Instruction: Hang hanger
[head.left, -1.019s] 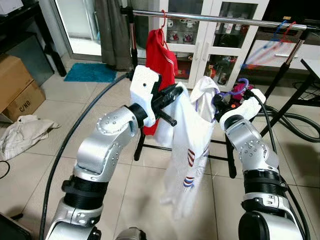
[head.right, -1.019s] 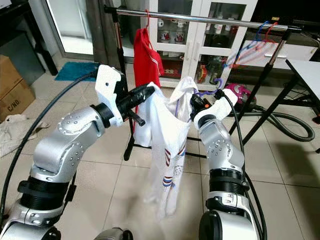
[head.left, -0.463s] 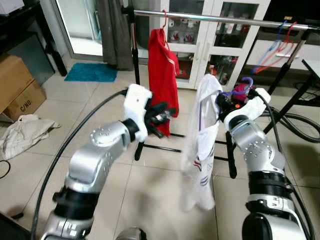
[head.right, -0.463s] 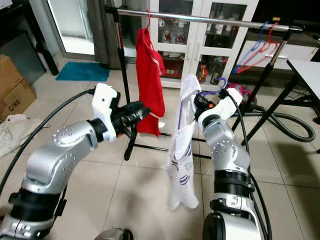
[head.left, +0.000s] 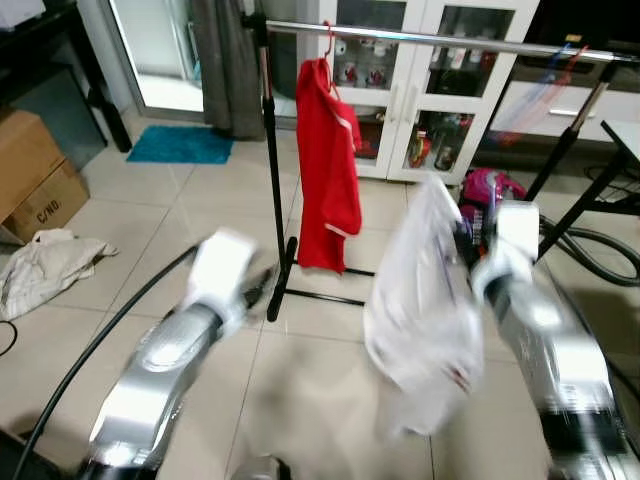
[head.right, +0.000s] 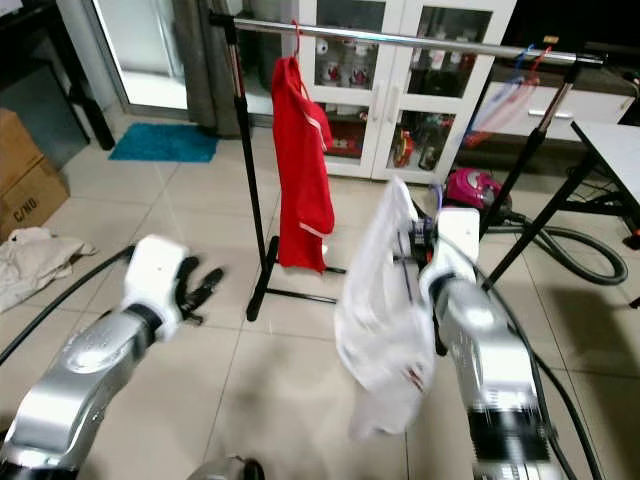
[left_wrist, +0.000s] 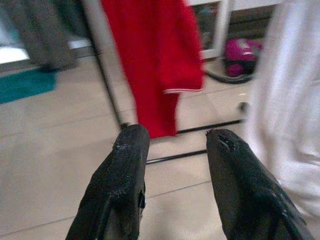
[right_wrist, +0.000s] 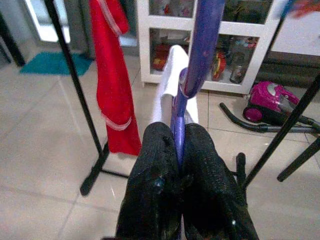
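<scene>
Holding the purple plastic hanger (right_wrist: 192, 75) with the white shirt (head.right: 385, 300) draped on it, the right gripper (right_wrist: 181, 150) stands in front of the chrome clothes rail (head.right: 400, 38), which runs from left to right high above and farther away. This is the relation that matters for the coming move: the rail lies up and beyond the right fingers (right_wrist: 155, 165), while the hanger's stem rises upward out of them, so I judge the hook must be lifted and carried forward to reach over the bar. The right fingers are clenched tight on the hanger stem, with no gap between them. The white shirt hangs down beside the right arm, near the middle of the scene, blurred, well below the rail and not touching it. To the left of it, the red shirt on a red hanger (head.right: 303, 160) is already on the rail, close to the black upright post (head.right: 245, 150). Free rail is seen between the red shirt and the coloured hangers at the far right end (head.right: 510, 95). The left gripper (left_wrist: 175, 165) is low on the left, over the tiled floor (head.right: 200, 200), its fingers (left_wrist: 125, 170) spread apart and holding nothing. The right arm is clearly the nearer one to the rail.
</scene>
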